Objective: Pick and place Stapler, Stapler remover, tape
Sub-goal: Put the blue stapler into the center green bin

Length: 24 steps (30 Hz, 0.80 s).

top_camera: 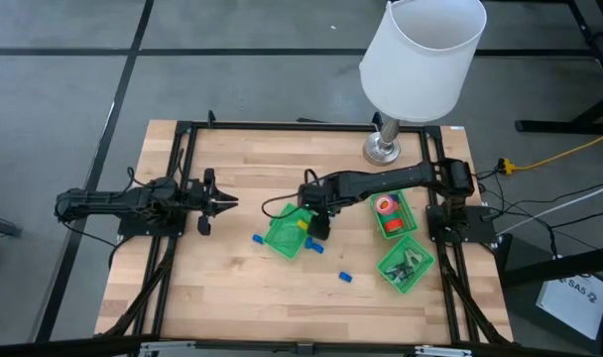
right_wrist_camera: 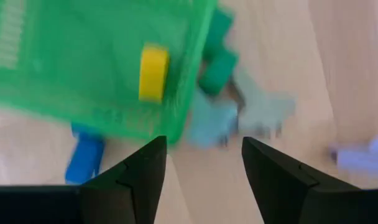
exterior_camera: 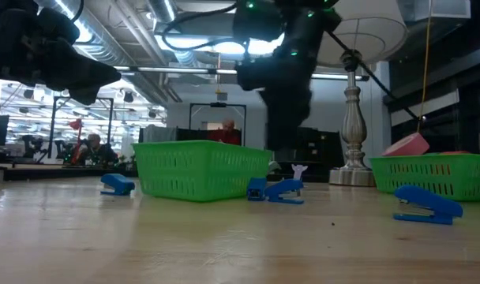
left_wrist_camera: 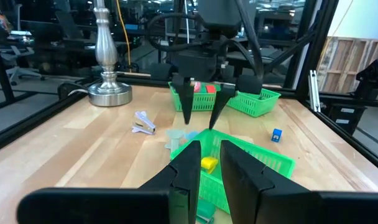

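My right gripper (top_camera: 316, 220) hangs open, fingers pointing down, over the right side of an angled green basket (top_camera: 285, 236) at mid-table. In the right wrist view its fingertips (right_wrist_camera: 204, 163) stand above pale blue pieces (right_wrist_camera: 239, 115) beside the basket's edge (right_wrist_camera: 189, 93). A yellow block (right_wrist_camera: 153, 71) lies in the basket. Blue staplers lie on the wood (exterior_camera: 118, 183), (exterior_camera: 283, 191), (exterior_camera: 429, 203). A pale staple remover (left_wrist_camera: 142, 123) lies toward the lamp. Red and orange tape rolls (top_camera: 386, 206) sit in a basket at the right. My left gripper (top_camera: 222, 203) waits at the left, slightly open.
A lamp (top_camera: 386, 149) with a white shade stands at the far edge. Two green baskets sit at the right: one with the tape (top_camera: 399, 226), one holding dark pieces (top_camera: 406, 266). Bare wood lies along the near edge and at the left.
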Tool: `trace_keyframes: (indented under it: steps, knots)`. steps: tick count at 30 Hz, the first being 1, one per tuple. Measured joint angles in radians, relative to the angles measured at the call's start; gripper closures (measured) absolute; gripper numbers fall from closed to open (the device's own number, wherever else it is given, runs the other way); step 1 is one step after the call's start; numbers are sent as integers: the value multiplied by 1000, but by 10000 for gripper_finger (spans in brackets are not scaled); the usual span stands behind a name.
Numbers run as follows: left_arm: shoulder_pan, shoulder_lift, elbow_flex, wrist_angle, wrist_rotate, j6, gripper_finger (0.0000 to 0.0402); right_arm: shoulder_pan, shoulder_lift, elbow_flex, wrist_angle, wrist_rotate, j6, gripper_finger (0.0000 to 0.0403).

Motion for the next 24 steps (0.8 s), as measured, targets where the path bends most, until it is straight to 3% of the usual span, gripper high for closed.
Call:
trace_keyframes:
  steps: [10, 24]
  knots:
    - [0, 2, -1, 7, 1, 0, 343, 70, -6, 0, -49, 64, 24, 189]
    - [0, 2, -1, 13, 1, 0, 343, 168, -14, -13, -274, 52, -30, 189]
